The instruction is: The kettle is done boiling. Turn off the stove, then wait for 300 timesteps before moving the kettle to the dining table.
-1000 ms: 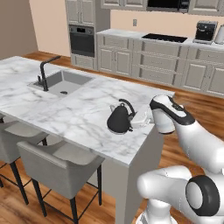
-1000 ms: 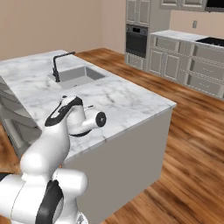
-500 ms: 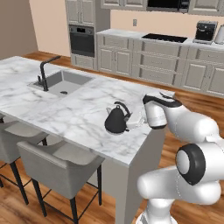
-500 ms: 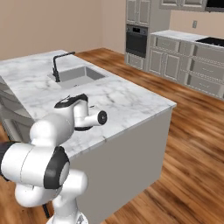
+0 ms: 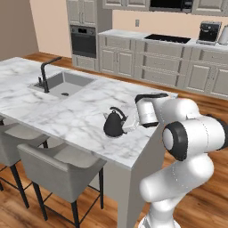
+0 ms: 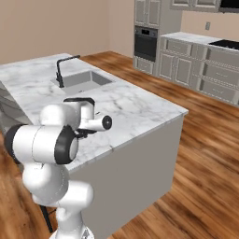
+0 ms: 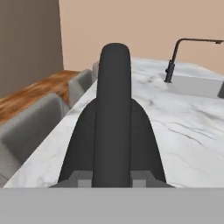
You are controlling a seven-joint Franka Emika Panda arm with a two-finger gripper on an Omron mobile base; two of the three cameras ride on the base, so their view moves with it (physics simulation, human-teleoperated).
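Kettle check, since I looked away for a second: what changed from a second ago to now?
The kettle, gripped by its handle, slid leftward and a bit toward the chairs along the dining table, carried by the gripper as the arm folded in. The grip stayed shut; the sink and faucet did not move.

Rendered scene, evenly and brightly lit; light soft and diffuse, source not discernible. Shadows faint: a soft dark patch under the kettle [image 5: 115, 124] on the dining table [image 5: 80, 116], dim shading beneath the chairs [image 5: 62, 171]. No glare on the marble. Base views slightly soft, low resolution. Hand view: kettle handle looms large and near, edges smooth; no edge distortion seen.
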